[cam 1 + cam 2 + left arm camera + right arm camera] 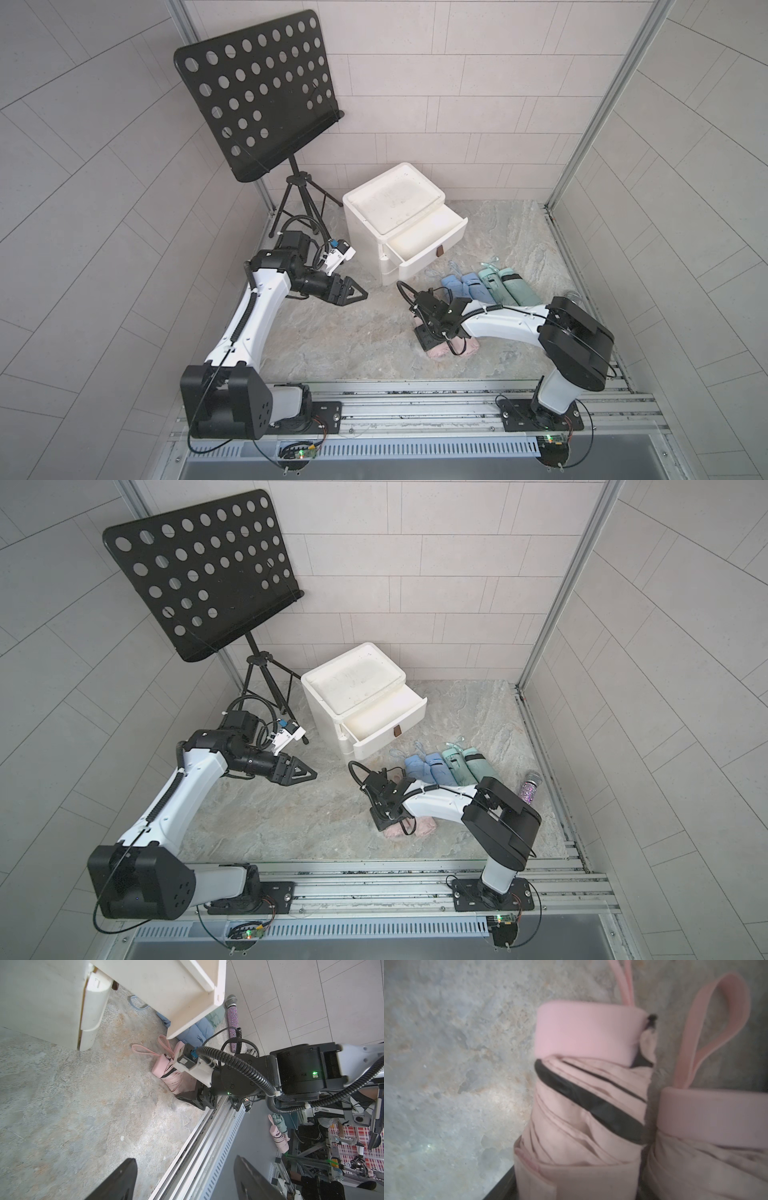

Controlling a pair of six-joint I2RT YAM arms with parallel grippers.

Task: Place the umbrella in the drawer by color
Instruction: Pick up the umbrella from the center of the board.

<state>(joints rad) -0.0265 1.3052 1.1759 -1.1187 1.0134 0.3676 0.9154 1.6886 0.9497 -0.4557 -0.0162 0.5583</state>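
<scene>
Top views: in the lower centre of the frame, my right gripper (pixel 432 337) is pressed down over the pink umbrellas (pixel 455 350), which lie side by side on the table (pixel 332 332). The wrist hides the fingertips here, so I cannot tell how far the jaws stand apart. Just above them in the frame the blue umbrellas (pixel 461 286) and green umbrellas (pixel 500 286) lie in a row, grouped by colour, near the white cabinet (pixel 365 245). Its top drawer (pixel 436 251) is pulled out and looks empty, presumably so a load can drop straight in. My left gripper (pixel 353 293) hangs left of centre, beside the cabinet, I judge to keep clear of the right arm's path. A stand (pixel 257 91) fills the upper left. A glittery microphone (pixel 530 788) shows at the right edge of the table in a top view.

Left wrist view: the left gripper (pixel 185 1167) has its fingers (pixel 122 1180) wide apart with nothing between them. Beyond, the right gripper (pixel 195 1096) sits low on a pink umbrella (pixel 170 1078), whose handle end and strap point toward the cabinet.

Right wrist view: one pink umbrella (pixel 587 1095) lies close under the camera, its twin (pixel 712 1126) just beside it. Black jaw edges show on both sides of it, against the fabric, so I cannot tell whether the grip is closed. I judge this is the pick, with the drawer not yet loaded.
</scene>
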